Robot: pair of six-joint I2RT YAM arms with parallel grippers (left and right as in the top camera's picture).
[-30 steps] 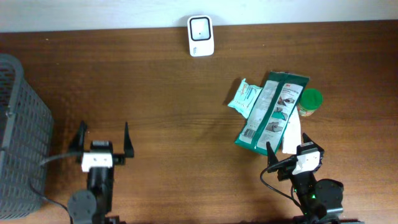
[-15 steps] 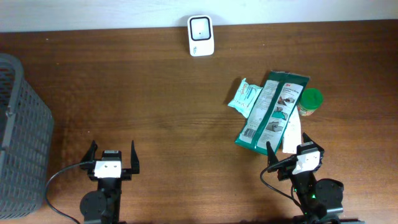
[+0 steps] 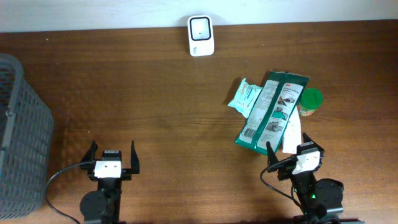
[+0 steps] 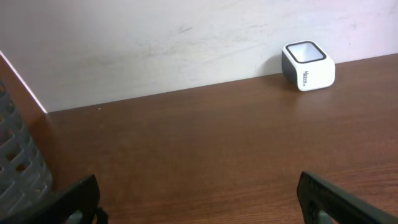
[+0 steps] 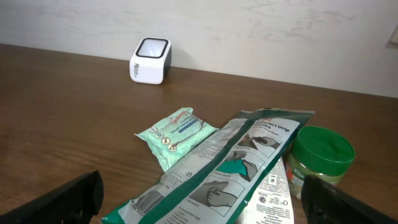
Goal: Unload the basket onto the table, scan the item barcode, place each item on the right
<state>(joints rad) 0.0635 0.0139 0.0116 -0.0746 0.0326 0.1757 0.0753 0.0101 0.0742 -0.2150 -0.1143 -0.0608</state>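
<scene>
Hovering high by the table (image 3: 174,124) edge, left fingers (image 3: 93,152) and right fingers (image 3: 272,154) point forward, spread wide.

L gripper (image 3: 112,149) has dropped down toward the tabletop & slid a bit to its own right vs. 1 s ago, so it sits lower in the overhead view. Whole move was done by half a sec ago. Round joint (image 3: 96,202) behind it has gone right w/ it. Its cable (image 3: 62,173) looks different too: earlier it ran out flat to the left toward the basket (image 3: 25,124), now it arcs from the gripper body down & round toward the bottom edge of the pic.
</scene>
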